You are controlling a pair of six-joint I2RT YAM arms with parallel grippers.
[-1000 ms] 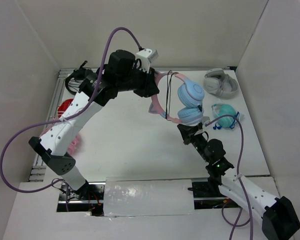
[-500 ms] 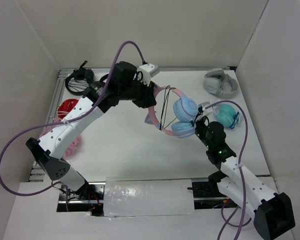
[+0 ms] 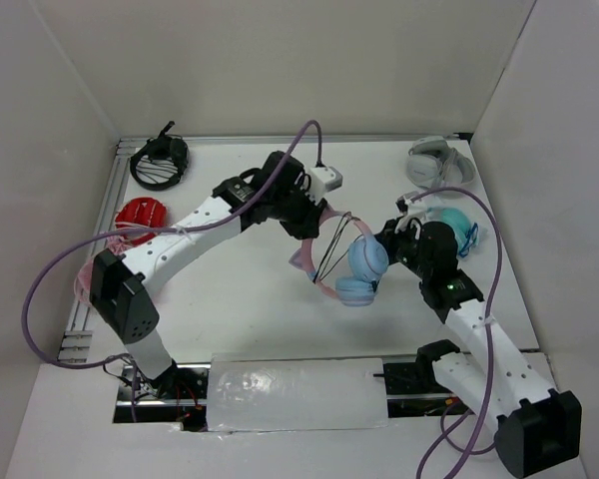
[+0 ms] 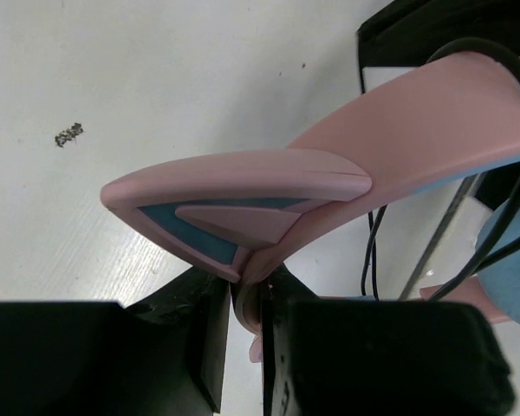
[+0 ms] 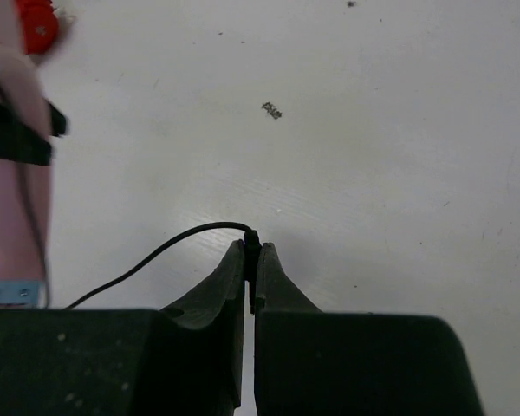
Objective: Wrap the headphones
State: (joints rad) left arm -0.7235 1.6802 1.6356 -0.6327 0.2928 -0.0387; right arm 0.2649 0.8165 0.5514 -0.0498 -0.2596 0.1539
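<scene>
Between the closed fingertips of the right gripper, wrist view: thin black cable, pinched at the tips and curving away leftward over the white table. The overhead view hides this pinch behind the gripper body.

Just left of that gripper, overhead view: the headphones, a thin pink cat-eared headband with two light blue round ear cups. They span the gap between the two grippers, cups nearest the right one.

At the headband's other side: left gripper, fingers clamped together on the pink band beside a cat ear. Only its own wrist view makes that grip plain.

Beyond the right gripper: turquoise headphones, then grey headphones.

Well beyond the left gripper, far left: black headphones.
</scene>
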